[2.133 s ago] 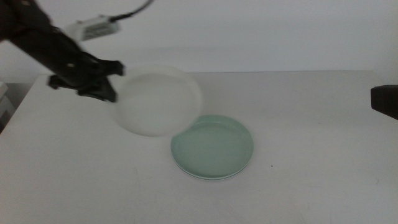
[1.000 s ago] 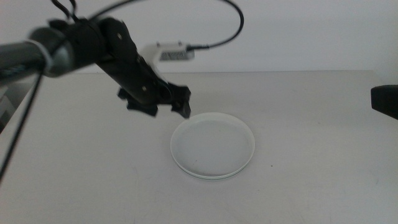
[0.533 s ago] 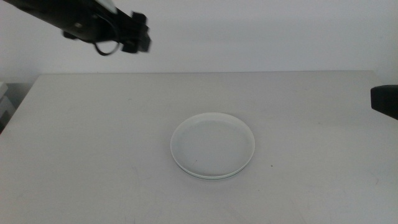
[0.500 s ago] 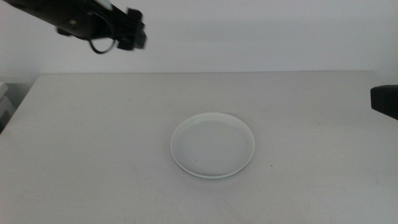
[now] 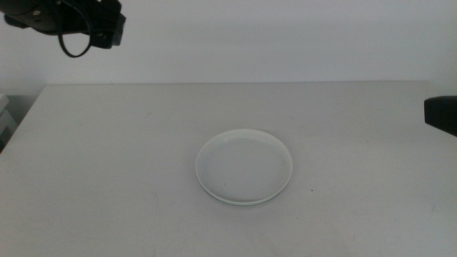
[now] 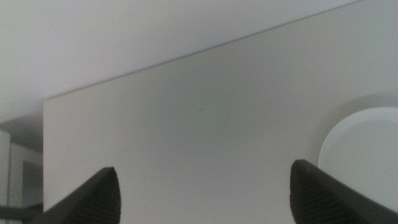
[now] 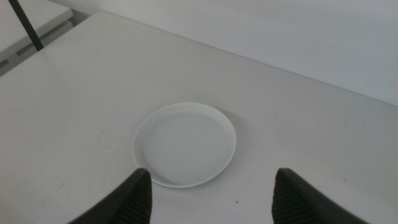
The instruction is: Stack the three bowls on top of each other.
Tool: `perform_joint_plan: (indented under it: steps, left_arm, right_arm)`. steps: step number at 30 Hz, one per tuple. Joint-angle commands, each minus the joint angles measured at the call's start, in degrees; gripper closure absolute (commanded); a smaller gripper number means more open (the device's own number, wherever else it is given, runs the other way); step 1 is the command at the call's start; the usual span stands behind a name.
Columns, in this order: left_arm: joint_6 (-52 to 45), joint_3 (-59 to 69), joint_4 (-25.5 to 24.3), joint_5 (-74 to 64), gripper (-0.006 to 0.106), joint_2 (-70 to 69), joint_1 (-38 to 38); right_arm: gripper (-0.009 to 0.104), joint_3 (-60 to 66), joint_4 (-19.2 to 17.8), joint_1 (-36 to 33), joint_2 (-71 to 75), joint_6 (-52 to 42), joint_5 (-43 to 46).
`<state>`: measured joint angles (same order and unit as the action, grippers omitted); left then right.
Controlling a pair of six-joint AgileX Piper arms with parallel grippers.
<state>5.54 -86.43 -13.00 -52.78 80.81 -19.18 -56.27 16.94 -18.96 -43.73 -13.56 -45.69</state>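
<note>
The white bowl (image 5: 244, 167) lies on top of a stack in the middle of the table; a thin pale mint rim (image 5: 239, 205) shows under its near edge. The grey bowl is hidden. The white bowl also shows in the left wrist view (image 6: 367, 152) and the right wrist view (image 7: 185, 143). My left gripper (image 5: 107, 28) is open and empty, raised high over the table's far left corner, well apart from the stack; its jaws stand wide apart in its wrist view (image 6: 204, 169). My right gripper (image 5: 440, 114) waits at the right edge, open and empty (image 7: 211, 173).
The white table (image 5: 107, 178) holds nothing but the stack. A low white shelf (image 5: 6, 118) stands beyond the table's left edge. A thin dark cable (image 7: 26, 25) crosses the far corner in the right wrist view.
The left gripper set the white bowl on the mint bowl, let go, then rose and drew back to the far left. The right gripper has not moved.
</note>
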Motion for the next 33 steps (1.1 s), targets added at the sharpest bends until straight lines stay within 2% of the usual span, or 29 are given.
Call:
perform_joint_plan:
  steps: [1, 3, 9, 11, 15, 17, 20, 23, 25, 27, 33]
  left_arm:
    - [1.07, -1.44, 0.88, 2.19, -0.004, -2.06, 1.73]
    - [0.29, -1.44, 4.19, 1.65, -0.004, -2.06, 4.98]
    - [-5.54, -1.36, 13.72, -2.37, -0.004, -2.95, 13.47]
    - [-5.54, -0.47, 15.22, -2.72, -0.004, -4.26, 15.16]
    - [-5.54, 5.64, 15.54, 0.88, -0.004, -9.43, 15.8]
    - [-6.01, 9.63, 15.54, 3.9, -0.004, -12.96, 15.8]
    - [-6.7, 16.36, 15.68, 8.8, -0.004, -18.57, 15.8]
    - [-6.91, 24.24, 15.68, 14.2, -0.004, -24.88, 15.8]
    - [-6.91, 29.23, 15.95, 18.31, -0.004, -29.64, 15.8]
    - [-6.91, 34.91, 16.92, 22.58, -0.004, -34.27, 15.8]
    - [-7.11, 51.0, 17.83, 33.18, -0.004, -46.48, 15.8]
  right_arm:
    - [0.046, -1.29, 0.57, 0.42, -0.76, 0.08, 5.58]
    - [0.046, -1.61, -0.93, 0.48, -2.73, 2.82, 6.76]
    - [0.046, -6.21, -8.99, 0.48, -12.43, 12.47, 6.82]
    - [0.046, -8.71, -11.03, 1.05, -14.53, 14.32, 6.81]
    - [0.046, -13.05, -11.51, 7.35, -15.15, 14.92, 5.78]
    - [0.046, -13.55, -9.95, 11.39, -14.55, 13.0, 3.39]
    - [0.046, -11.65, -4.25, 16.97, -11.93, 6.41, -0.12]
    - [0.046, -6.11, 2.4, 20.64, -6.99, -0.81, 1.49]
    - [0.046, -0.77, 5.24, 21.14, -3.21, -2.76, 4.85]
    - [0.046, 4.83, 6.63, 21.07, 1.21, -5.02, 8.76]
    - [0.046, 19.67, 6.62, 20.47, 14.72, -10.02, 20.88]
